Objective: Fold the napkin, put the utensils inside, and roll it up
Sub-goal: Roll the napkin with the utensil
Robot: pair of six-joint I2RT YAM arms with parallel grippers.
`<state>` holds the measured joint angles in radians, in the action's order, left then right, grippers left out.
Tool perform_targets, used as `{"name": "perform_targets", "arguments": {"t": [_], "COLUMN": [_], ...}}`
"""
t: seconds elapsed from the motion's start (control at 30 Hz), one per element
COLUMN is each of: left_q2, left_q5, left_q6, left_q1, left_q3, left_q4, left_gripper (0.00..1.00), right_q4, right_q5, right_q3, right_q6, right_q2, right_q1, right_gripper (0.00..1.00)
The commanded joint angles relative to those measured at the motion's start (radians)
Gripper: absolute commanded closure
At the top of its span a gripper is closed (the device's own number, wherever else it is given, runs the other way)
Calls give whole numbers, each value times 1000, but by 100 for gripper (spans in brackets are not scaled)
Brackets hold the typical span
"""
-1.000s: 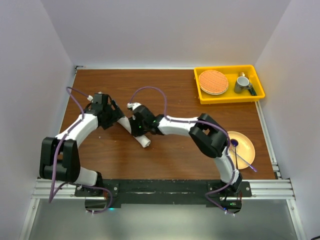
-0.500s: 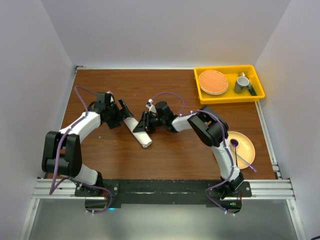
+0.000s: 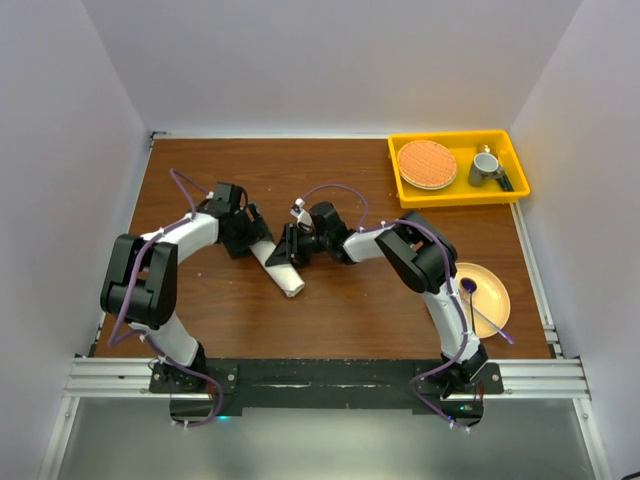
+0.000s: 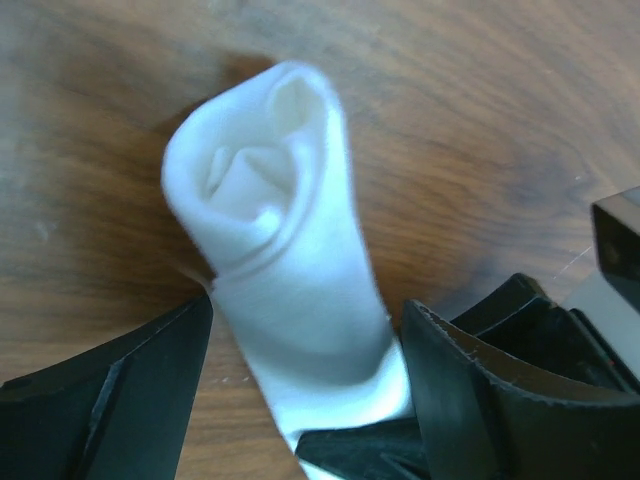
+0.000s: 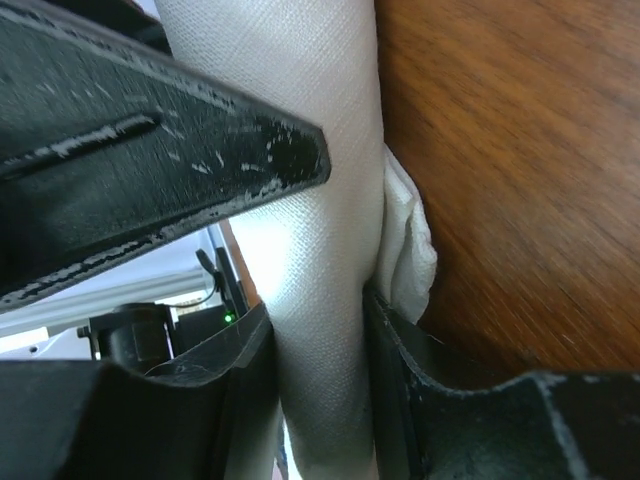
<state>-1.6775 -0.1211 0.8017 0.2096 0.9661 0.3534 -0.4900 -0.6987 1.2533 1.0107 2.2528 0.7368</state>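
The right hand (image 5: 320, 315) is seen closed narrowly on the napkin (image 3: 284, 274), with both fingers pressed against the cloth partway along the roll. The left hand (image 4: 300, 400) is held wide, its fingers set either side of the far end, and nothing is gripped there. The napkin is found rolled into a tight tube, laid slantwise on the worktop (image 3: 340, 315) between the two arms. No gold fork is to be seen, and whether it is wrapped inside cannot be told. The rolling step is judged all but done. Next, a grip by both hands is called for, with the left and then the right closed on the rolled napkin.
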Motion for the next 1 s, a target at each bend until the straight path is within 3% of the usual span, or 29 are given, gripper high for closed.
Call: {"name": "perform_targets", "arguments": {"t": [0.0,0.1,0.13,0.4,0.57,0.77,0.97], "left_q2": [-16,-30,-34,-36,-16,-28,-19], "left_q5": [54,83,83,55,41,5,3], "left_q6": [37,33,28,13,10,24,28], "left_q1": [17,19,19,19,17,19,17], "left_q3": [-15,-27,-27,-32,-35,-26,-17], "left_q4": [-74,-97,-97,-123,-120,-117,-105], "left_gripper": [24,26,27,33,37,44,44], "right_q4": [83,165,198,609,784,828,846], "right_q5": [-10,-2,5,175,467,631,781], "right_q3": [21,43,61,178,235,271,284], "right_q6": [-46,-110,-138,-454,-636,-719,-851], "right_q2": [10,1,-12,-110,-211,-246,-272], "right_q1": [-7,-8,-8,-5,36,104,183], "right_gripper": [59,54,48,28,15,9,5]}}
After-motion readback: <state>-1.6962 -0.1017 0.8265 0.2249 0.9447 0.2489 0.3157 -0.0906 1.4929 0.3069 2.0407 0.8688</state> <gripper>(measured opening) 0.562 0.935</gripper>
